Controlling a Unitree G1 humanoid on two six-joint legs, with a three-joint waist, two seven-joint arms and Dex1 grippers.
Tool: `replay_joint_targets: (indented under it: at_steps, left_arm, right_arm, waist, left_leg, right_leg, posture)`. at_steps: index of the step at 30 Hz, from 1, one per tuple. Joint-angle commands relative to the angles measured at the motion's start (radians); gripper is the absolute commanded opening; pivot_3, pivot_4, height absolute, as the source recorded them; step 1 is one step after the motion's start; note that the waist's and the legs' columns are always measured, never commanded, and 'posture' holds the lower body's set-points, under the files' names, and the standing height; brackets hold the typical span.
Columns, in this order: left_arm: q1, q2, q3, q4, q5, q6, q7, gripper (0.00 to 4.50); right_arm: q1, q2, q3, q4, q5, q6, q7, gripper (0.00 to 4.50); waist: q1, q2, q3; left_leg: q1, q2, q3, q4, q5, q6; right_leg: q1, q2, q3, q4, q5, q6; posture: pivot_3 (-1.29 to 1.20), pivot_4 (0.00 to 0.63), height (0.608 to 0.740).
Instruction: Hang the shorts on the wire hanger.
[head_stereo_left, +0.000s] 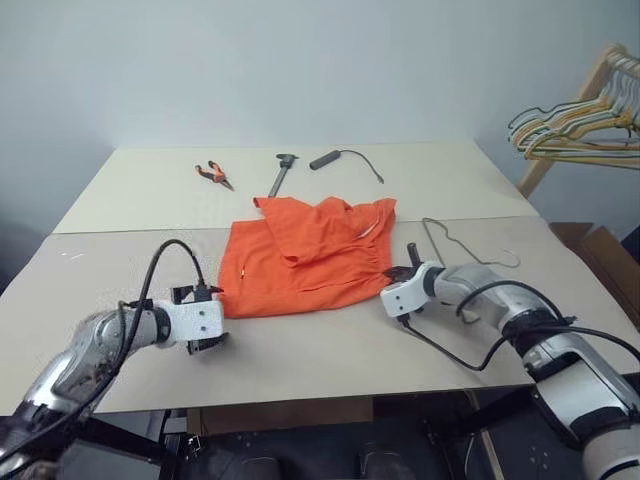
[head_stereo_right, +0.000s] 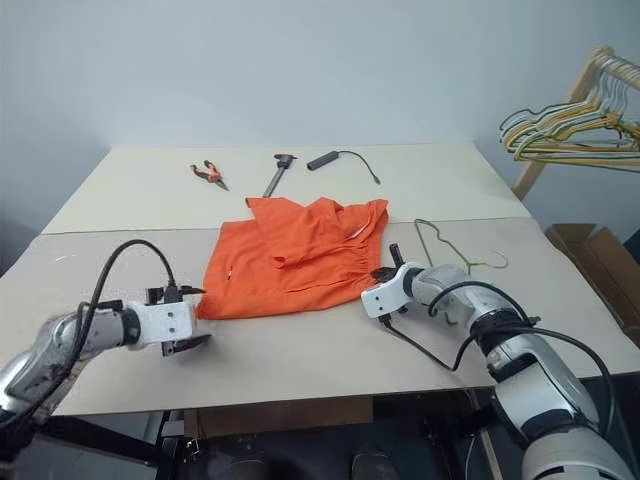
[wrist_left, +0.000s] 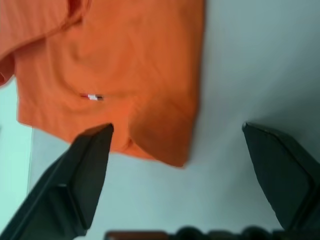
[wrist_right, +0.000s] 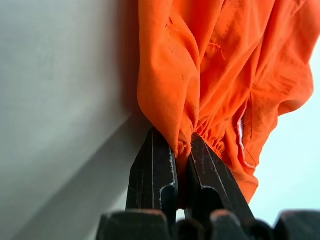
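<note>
While the right pincer (wrist_right: 182, 150) pinches the waistband of the shorts (head_stereo_left: 305, 255) mid-tabletop (head_stereo_left: 300, 350), the left pincer (wrist_left: 182, 150) gapes wide beside their corner. Next, it must grab, drawing the shorts along the table toward its front edge.

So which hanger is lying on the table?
The wire hanger, alone beside the shorts. The other hangers hang bunched on the wooden rack.
</note>
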Motion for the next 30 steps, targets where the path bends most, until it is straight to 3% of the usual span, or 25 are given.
replay_joint_targets:
  at_steps: [1,4,10,15,18,21,25,27,30]
  left_arm:
    - [-0.088,-0.036,-0.071,0.144,0.106,-0.089,0.039,4.31]
    - [-0.159,-0.084,-0.114,0.253,0.161,-0.119,0.063,3.65]
    - [-0.248,-0.121,-0.133,0.388,0.197,-0.175,0.086,1.64]
    - [-0.246,-0.090,-0.111,0.376,0.138,-0.217,0.019,0.03]
    - [-0.192,-0.032,-0.091,0.291,0.018,-0.216,-0.133,0.03]
    - [-0.063,0.089,-0.046,0.096,-0.162,-0.172,-0.315,0.03]
    - [0.089,0.196,0.028,-0.110,-0.347,-0.081,-0.434,0.03]
    - [0.091,0.170,0.066,-0.164,-0.408,0.025,-0.410,0.03]
    - [-0.076,0.049,0.072,-0.077,-0.341,0.135,-0.265,0.03]
  right_arm:
    - [-0.002,-0.015,-0.041,-0.050,0.037,-0.003,0.005,0.00]
    - [0.013,-0.021,-0.052,-0.083,0.053,0.005,0.016,0.00]
    - [0.058,-0.046,-0.081,-0.153,0.072,0.019,0.047,0.00]
    - [0.104,-0.071,-0.104,-0.218,0.110,0.014,0.074,0.00]
    - [0.142,-0.094,-0.123,-0.261,0.145,-0.026,0.081,0.00]
    - [0.189,-0.157,-0.139,-0.298,0.223,-0.148,0.104,0.00]
    - [0.210,-0.228,-0.134,-0.281,0.330,-0.309,0.166,0.00]
    - [0.193,-0.212,-0.160,-0.242,0.390,-0.298,0.181,0.00]
    - [0.077,-0.097,-0.238,-0.159,0.457,-0.155,0.128,0.00]
  waist:
    - [-0.003,0.001,-0.001]
    - [-0.002,0.004,-0.002]
    - [-0.005,0.006,-0.003]
    - [-0.012,0.006,-0.003]
    - [-0.024,0.005,-0.003]
    - [-0.039,0.005,-0.003]
    - [-0.047,0.004,0.005]
    - [-0.045,0.003,0.009]
    - [-0.037,0.000,0.015]
  left_leg:
    - [0.000,0.000,0.000,0.000,0.000,0.000]
    - [0.000,0.000,0.000,0.000,0.001,0.001]
    - [0.001,-0.001,0.000,0.000,0.005,0.008]
    - [0.001,-0.001,0.001,0.000,0.005,0.009]
    - [-0.002,0.000,0.000,0.000,0.005,0.009]
    - [-0.004,0.000,0.001,0.000,0.004,0.011]
    - [-0.003,0.001,0.003,0.000,0.001,0.015]
    - [-0.002,0.001,0.004,0.000,0.001,0.015]
    - [0.003,0.000,0.004,0.000,0.004,0.019]
  right_leg:
    - [0.000,0.000,0.000,0.000,0.000,0.000]
    - [0.000,0.000,0.000,0.001,0.000,0.001]
    - [0.001,0.000,0.001,0.001,0.005,0.001]
    - [0.001,0.000,0.001,0.001,0.006,0.001]
    - [-0.001,0.000,0.001,0.000,0.006,0.001]
    - [-0.003,0.000,0.002,-0.002,0.006,0.001]
    - [-0.003,-0.001,0.003,-0.003,0.005,0.002]
    - [-0.002,-0.001,0.003,-0.002,0.005,0.001]
    - [0.002,-0.001,0.003,-0.001,0.007,0.001]
  posture:
    - [0.00,0.028,0.740]
    - [-0.02,0.027,0.740]
    - [-0.03,0.029,0.740]
    - [-0.05,0.040,0.740]
    - [-0.05,0.045,0.740]
    - [-0.05,0.055,0.740]
    - [-0.04,0.061,0.740]
    - [-0.03,0.061,0.740]
    - [-0.02,0.057,0.740]
